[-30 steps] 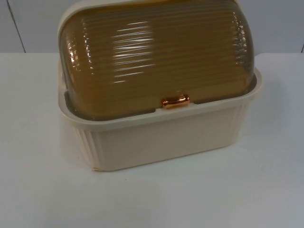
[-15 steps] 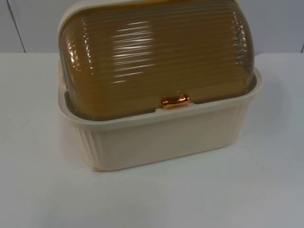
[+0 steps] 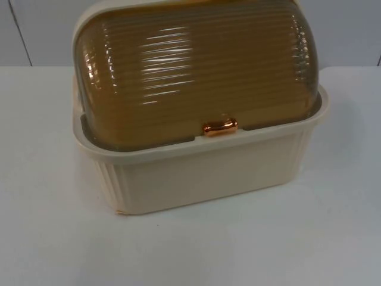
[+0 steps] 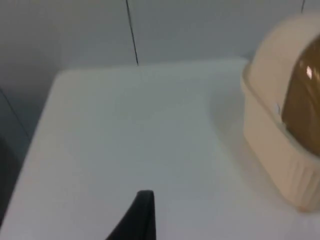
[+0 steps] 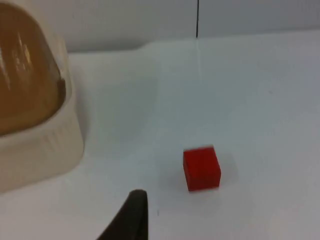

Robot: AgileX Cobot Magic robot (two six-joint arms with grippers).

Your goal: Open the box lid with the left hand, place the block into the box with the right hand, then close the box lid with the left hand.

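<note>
Nothing has moved since the earlier frames; you have all three steps left. Nearest you is one cream box (image 3: 202, 173), its one amber lid (image 3: 196, 71) down, one copper handle (image 3: 219, 126) at its front rim. To the right, one red block (image 5: 201, 169) sits on the table (image 3: 47, 226) beside the box. You cannot tell either gripper's state.

White table top (image 3: 47, 238) — matte, evenly lit — ends at a grey partition wall (image 3: 36, 30) with dark vertical panel seams
</note>
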